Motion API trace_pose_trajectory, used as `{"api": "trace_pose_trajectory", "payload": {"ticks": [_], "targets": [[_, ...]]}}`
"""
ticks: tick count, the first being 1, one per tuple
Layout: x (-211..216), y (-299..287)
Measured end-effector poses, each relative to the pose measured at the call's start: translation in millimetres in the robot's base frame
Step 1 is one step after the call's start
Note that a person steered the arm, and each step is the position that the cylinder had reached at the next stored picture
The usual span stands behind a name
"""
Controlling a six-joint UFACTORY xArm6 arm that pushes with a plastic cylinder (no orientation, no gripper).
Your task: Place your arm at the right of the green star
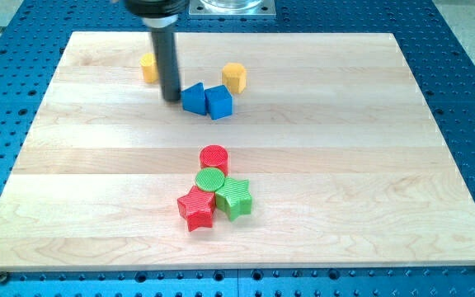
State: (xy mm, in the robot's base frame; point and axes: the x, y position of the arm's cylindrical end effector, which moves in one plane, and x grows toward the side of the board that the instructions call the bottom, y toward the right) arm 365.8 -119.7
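The green star (234,198) lies low in the middle of the wooden board (345,165). It touches a green cylinder (210,180) on its upper left and a red star (195,209) on its left. A red cylinder (213,157) sits just above the green cylinder. My tip (171,98) stands far up the view from the green star and to its left. It is just left of a blue triangular block (193,97).
A blue cube (218,102) touches the blue triangular block on its right. A yellow block (234,77) sits above them to the right. Another yellow block (148,68) is partly hidden behind the rod. Blue perforated table surrounds the board.
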Motion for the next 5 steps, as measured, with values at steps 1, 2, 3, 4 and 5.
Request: {"api": "trace_pose_trajectory", "payload": {"ticks": [1,2,3,4,5], "targets": [[53,0],[48,99],[66,191],[146,207],[198,186]]}}
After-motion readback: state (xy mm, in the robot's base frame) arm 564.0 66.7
